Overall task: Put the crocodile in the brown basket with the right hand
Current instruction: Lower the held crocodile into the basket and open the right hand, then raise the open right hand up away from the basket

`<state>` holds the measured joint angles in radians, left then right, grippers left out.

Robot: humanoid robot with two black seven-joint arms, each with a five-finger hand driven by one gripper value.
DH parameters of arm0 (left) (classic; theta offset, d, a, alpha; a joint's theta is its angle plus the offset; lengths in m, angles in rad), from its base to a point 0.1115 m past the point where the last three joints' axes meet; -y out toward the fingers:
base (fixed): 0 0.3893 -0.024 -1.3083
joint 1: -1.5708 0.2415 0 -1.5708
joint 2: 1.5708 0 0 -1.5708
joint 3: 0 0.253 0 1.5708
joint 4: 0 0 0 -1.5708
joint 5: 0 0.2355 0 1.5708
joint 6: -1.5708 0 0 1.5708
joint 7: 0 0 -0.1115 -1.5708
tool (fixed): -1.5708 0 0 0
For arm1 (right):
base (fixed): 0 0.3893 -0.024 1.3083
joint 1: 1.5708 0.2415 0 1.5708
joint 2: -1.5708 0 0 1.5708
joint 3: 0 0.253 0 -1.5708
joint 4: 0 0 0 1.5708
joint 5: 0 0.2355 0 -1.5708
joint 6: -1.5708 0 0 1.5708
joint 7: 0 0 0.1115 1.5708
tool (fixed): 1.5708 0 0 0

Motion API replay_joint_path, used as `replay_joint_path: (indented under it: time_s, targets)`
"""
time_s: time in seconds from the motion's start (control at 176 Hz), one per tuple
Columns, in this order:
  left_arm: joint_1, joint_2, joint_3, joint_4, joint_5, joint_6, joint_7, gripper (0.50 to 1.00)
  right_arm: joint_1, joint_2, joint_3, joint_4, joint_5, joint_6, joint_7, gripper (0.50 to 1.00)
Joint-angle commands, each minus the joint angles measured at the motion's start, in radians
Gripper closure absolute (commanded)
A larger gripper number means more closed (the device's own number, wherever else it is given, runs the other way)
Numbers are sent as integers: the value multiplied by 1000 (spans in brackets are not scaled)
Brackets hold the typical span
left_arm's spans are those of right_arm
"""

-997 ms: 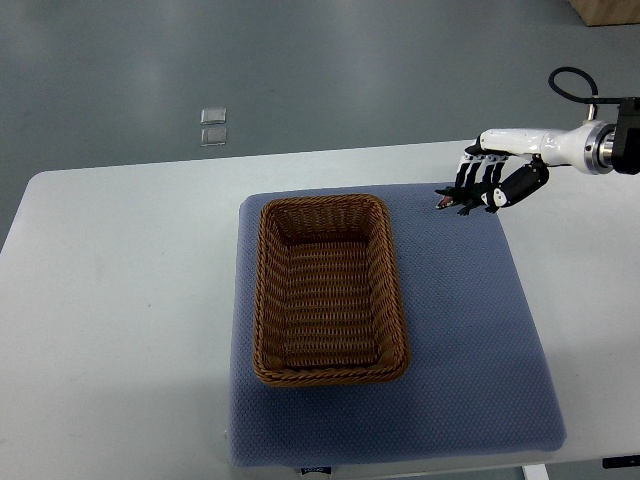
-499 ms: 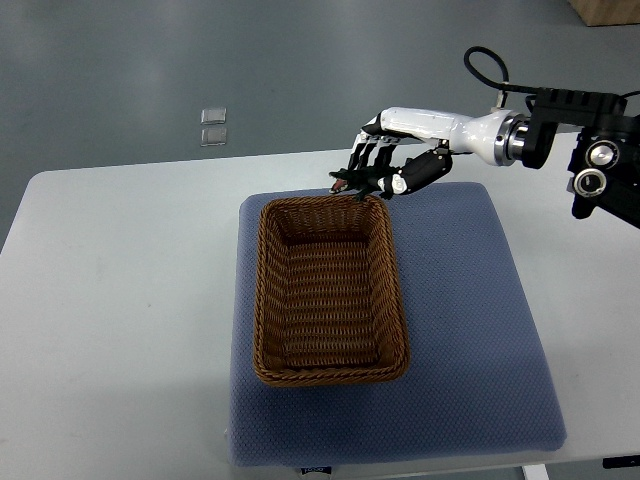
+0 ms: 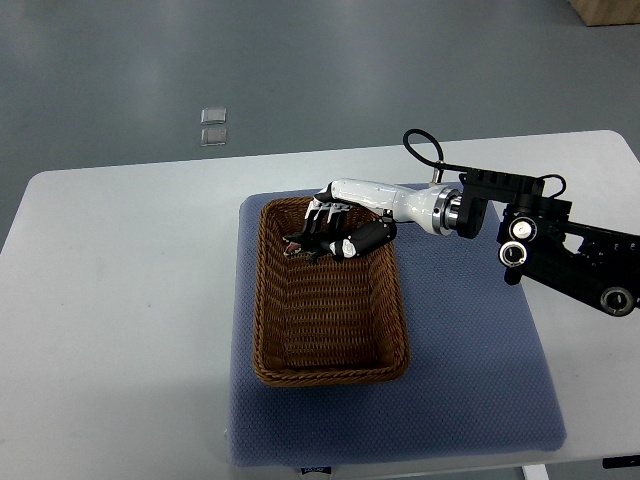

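I have the right hand [image 3: 335, 232] out over the far end of the brown basket [image 3: 268, 300], its arm reaching in from the right edge of the surface [image 3: 120, 300]. The fingers [image 3: 322, 215] are curled around the crocodile [image 3: 312, 244], a small dark toy that I can only partly make out beneath the palm and thumb. The toy hangs above the basket's woven floor near its far rim; I cannot tell whether it touches the weave. The basket sits lengthwise on the left half of a blue mat [image 3: 470, 370], which covers the middle of the surface and reaches its near edge. The black wrist housing [image 3: 560, 250] hangs over the mat's far right part. Beyond the far edge of the surface, two small clear squares [image 3: 212, 126] lie on the grey floor [image 3: 320, 70].
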<state>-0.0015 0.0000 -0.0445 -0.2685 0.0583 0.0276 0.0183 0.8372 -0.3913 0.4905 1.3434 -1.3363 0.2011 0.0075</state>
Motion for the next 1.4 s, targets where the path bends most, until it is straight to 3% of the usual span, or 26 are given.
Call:
replay_joint_path:
  time_s: [0.0, 0.81, 0.884, 0.969, 1.071, 1.394]
  targets:
    - [0, 0, 0, 0, 0, 0, 0, 500, -18, 19, 2, -13, -1, -17, 0, 932]
    - [0, 0, 0, 0, 0, 0, 0, 500, -99, 91, 2, -64, -11, -48, 6, 887]
    - [0, 0, 0, 0, 0, 0, 0, 500, -99, 85, 8, -64, -9, -48, 8, 838]
    - [0, 0, 0, 0, 0, 0, 0, 500, -96, 80, 37, -64, 8, -49, 9, 701]
    - [0, 0, 2, 0, 0, 0, 0, 500, -102, 89, 132, -64, 23, -45, 9, 605]
    - [0, 0, 0, 0, 0, 0, 0, 500, -184, 115, 375, -92, 399, -49, 9, 595]
